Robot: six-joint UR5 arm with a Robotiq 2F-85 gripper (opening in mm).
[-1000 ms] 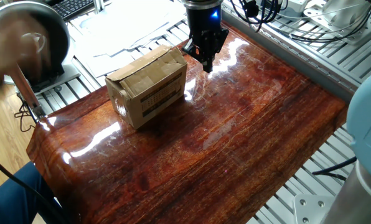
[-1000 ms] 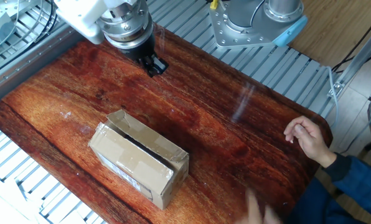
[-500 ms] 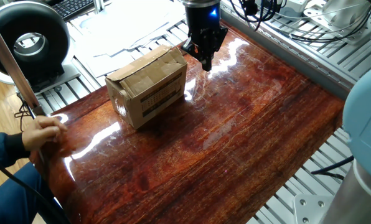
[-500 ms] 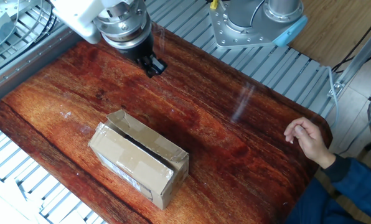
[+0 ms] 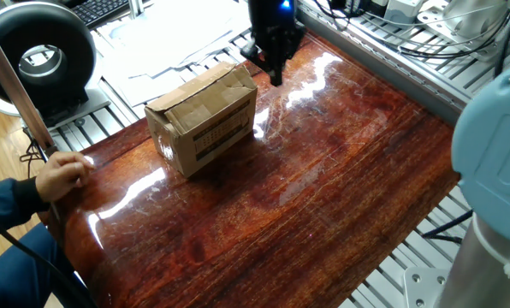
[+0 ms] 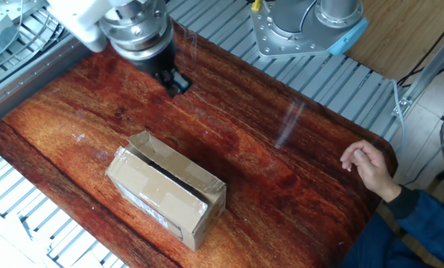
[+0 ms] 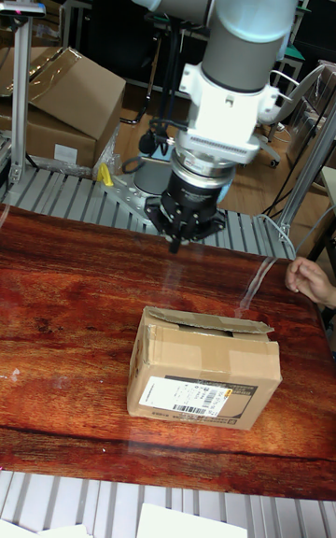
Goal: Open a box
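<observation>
The box is a small brown cardboard carton on the dark wooden table, with a black printed grid on its long side. Its top flaps lie nearly flat, and a dark slit shows along the seam in the other fixed view, box. The tall fixed view shows a white barcode label on the box. My gripper hangs above the table behind the box, apart from it, fingers together and holding nothing. It also shows as gripper and gripper.
A person's hand rests on the table's edge, hand, hand. A black round device and papers lie beyond the table. The arm's base stands at the far side. Large cartons sit in the background.
The gripper has shifted a little sideways along the far side of the table, still shut. A person's hand has come to rest on the table edge. The box has not moved.
</observation>
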